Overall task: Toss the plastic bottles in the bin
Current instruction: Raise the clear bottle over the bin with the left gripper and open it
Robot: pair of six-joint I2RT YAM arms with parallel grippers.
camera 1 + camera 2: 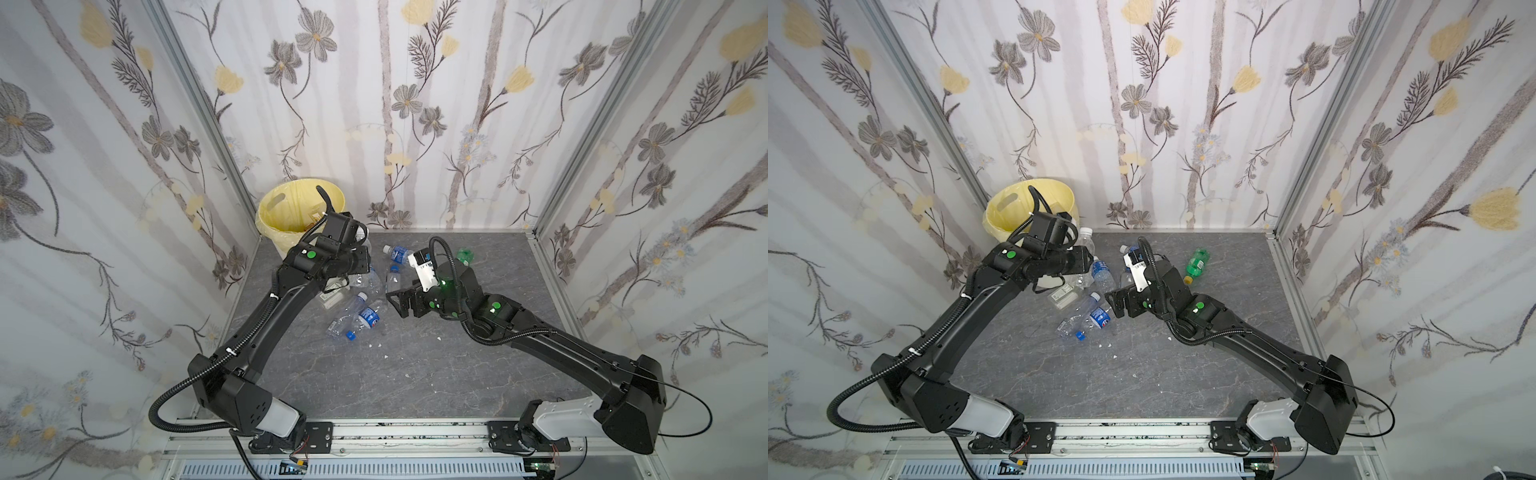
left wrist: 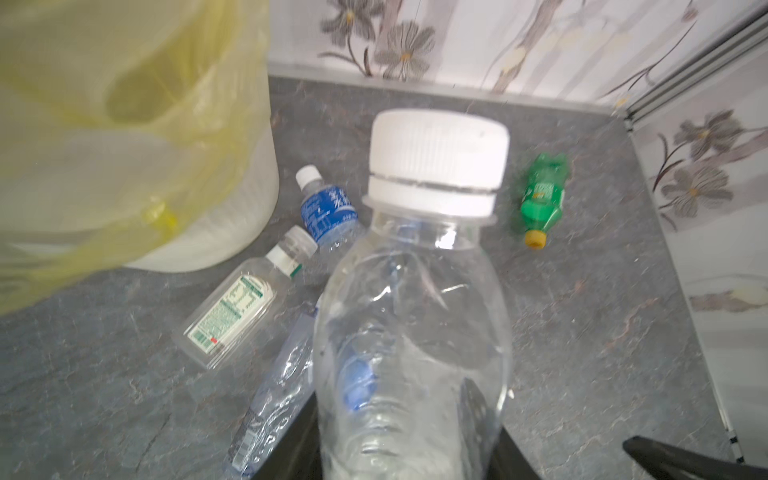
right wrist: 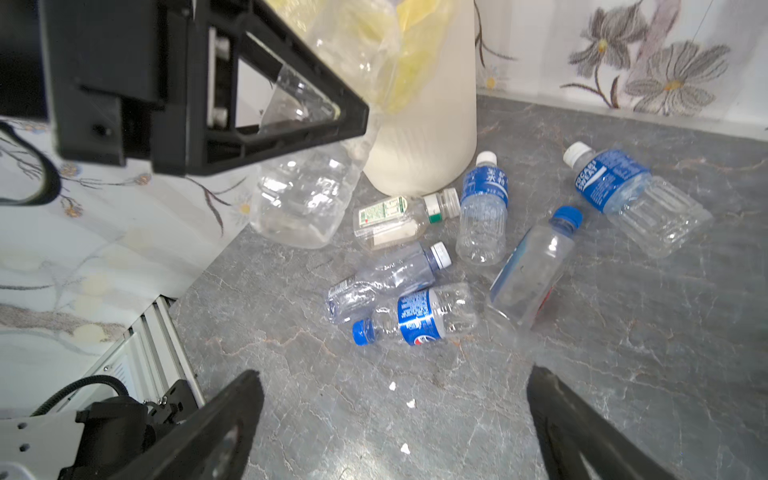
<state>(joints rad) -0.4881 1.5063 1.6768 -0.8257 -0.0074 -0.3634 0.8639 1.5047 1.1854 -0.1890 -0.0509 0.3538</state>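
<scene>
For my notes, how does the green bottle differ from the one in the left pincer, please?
The green bottle has a yellow cap; the held bottle is clear, white-capped. The green bottle lies on the table; the held bottle sits in the left pincer. Both are capped.

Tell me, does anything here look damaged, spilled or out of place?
Nothing looks spilled. A crumpled bottle lies in the pile, its body dented. Small white scraps lie loose on the table near it; I cannot tell what they are. The green bottle lies apart from the rest.
</scene>
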